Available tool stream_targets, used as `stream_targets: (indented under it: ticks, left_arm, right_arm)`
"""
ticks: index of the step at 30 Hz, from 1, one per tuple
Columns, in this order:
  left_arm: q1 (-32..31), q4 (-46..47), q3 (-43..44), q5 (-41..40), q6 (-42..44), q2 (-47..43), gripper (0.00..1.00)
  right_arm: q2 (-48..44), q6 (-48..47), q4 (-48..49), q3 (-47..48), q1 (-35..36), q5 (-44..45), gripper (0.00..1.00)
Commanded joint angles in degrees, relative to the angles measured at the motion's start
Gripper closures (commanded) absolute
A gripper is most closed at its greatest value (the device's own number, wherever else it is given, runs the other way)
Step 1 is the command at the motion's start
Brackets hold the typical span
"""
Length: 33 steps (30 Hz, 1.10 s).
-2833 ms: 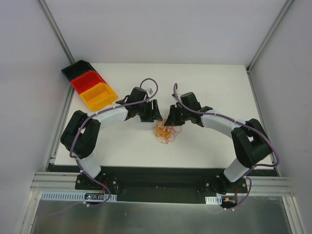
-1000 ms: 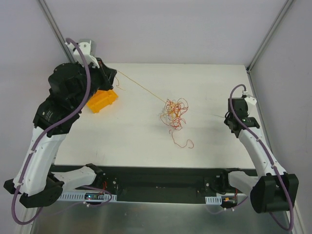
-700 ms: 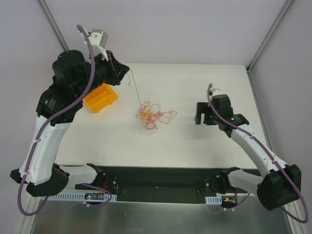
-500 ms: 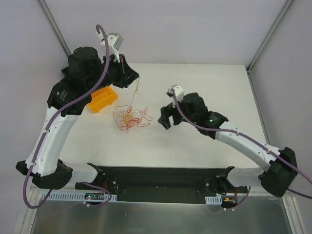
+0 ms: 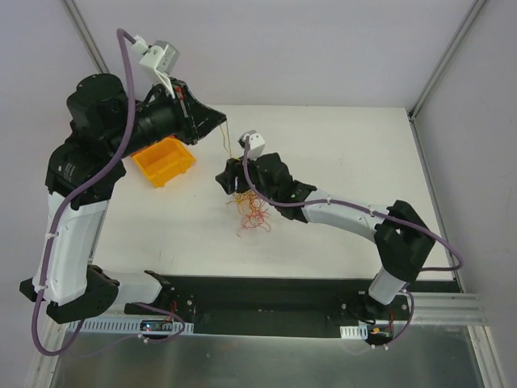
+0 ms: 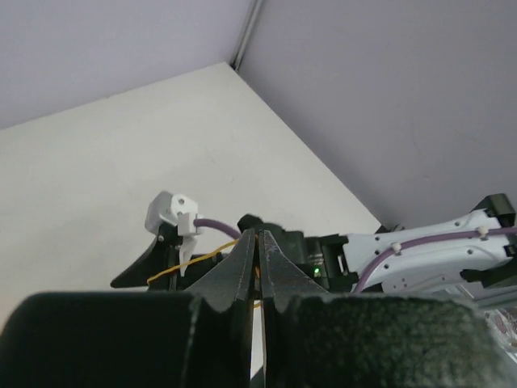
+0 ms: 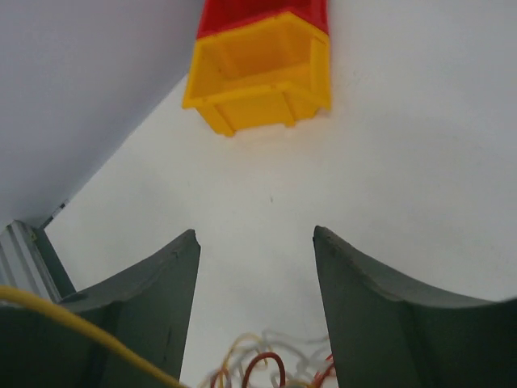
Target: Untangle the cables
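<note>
One white table, grey walls — tangled cables

— Where is the right gripper heading?
— It is sweeping leftward from the far right of the table, now reaching above the cables, fingers spread.
— And the tangle?
— It is sliding back right, dangling from the left gripper.

No readable text, labels, brands or numbers — none on bins, arms, table or walls.
</note>
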Motion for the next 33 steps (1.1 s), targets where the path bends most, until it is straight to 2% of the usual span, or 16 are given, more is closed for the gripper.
stream_targets:
  ticks: [1,2,5,9,10,13,14,16,18,20,22,25,27,28,30,33]
  left_arm:
    - [0.5,3.3,11.7,0.4,0.7,1.0,1.00]
    - [0.5,3.2,14.9,-1.1,1.2,1.6,1.00]
    - [0.5,3.5,22.5,-6.9,2.2,3.1,1.00]
    - [0.5,5.3,23.5,-9.7,2.7,3.6,1.00]
    - [0.5,5.7,23.4,-10.3,3.0,3.5,1.00]
    - [0.5,5.8,19.2,-10.2,3.6,2.5,1.00]
    - [0.5,5.9,15.4,-7.8,3.5,1.8,1.00]
    - [0.5,5.8,6.2,-5.3,2.8,-0.3,0.99]
    - [0.5,5.9,-4.6,-3.0,2.5,-2.9,0.75]
    - [0.5,6.0,-16.0,-1.9,1.8,-5.5,0.51]
    - [0.5,7.2,-26.9,-1.3,-0.4,-7.6,0.38]
    - [0.5,11.3,-42.1,1.1,-3.0,-9.7,0.36]
    - [0.4,15.9,-50.9,3.7,-5.1,-10.2,0.44]
    - [0.4,18.2,-55.4,5.0,-6.3,-10.6,0.47]
    - [0.4,26.0,-64.0,8.0,-9.4,-10.6,0.48]
    - [0.3,35.4,-71.2,12.3,-13.5,-8.2,0.43]
  right_arm:
    - [-2.7,9.7,0.7,-10.6,-0.5,15.8,0.44]
    - [-4.5,11.7,-0.3,-14.4,-1.0,18.8,0.48]
    - [-11.6,14.4,-4.7,-23.3,-2.6,26.4,0.48]
    - [-19.0,16.8,-16.6,-25.7,-10.7,27.6,0.48]
    - [-19.5,17.1,-18.3,-25.9,-13.0,26.9,0.46]
    - [-21.1,11.5,-16.5,-26.6,-17.6,13.6,0.31]
    - [-21.6,9.6,-16.1,-25.8,-18.4,8.1,0.29]
    - [-23.0,7.3,-21.9,-22.9,-18.7,3.2,0.23]
    - [-23.9,6.5,-29.2,-20.5,-19.0,0.0,0.20]
    - [-24.5,5.4,-32.2,-20.3,-19.1,-8.3,0.20]
    - [-24.7,6.2,-33.7,-21.3,-19.1,-14.2,0.20]
    - [-24.5,7.4,-30.4,-24.2,-18.4,-22.2,0.28]
    - [-24.0,7.7,-27.4,-26.4,-16.4,-24.7,0.31]
    - [-23.7,7.8,-25.9,-26.9,-15.1,-25.5,0.33]
    - [-22.4,7.8,-24.0,-27.0,-12.7,-25.7,0.35]
    - [-20.4,8.4,-22.9,-26.4,-11.0,-23.1,0.42]
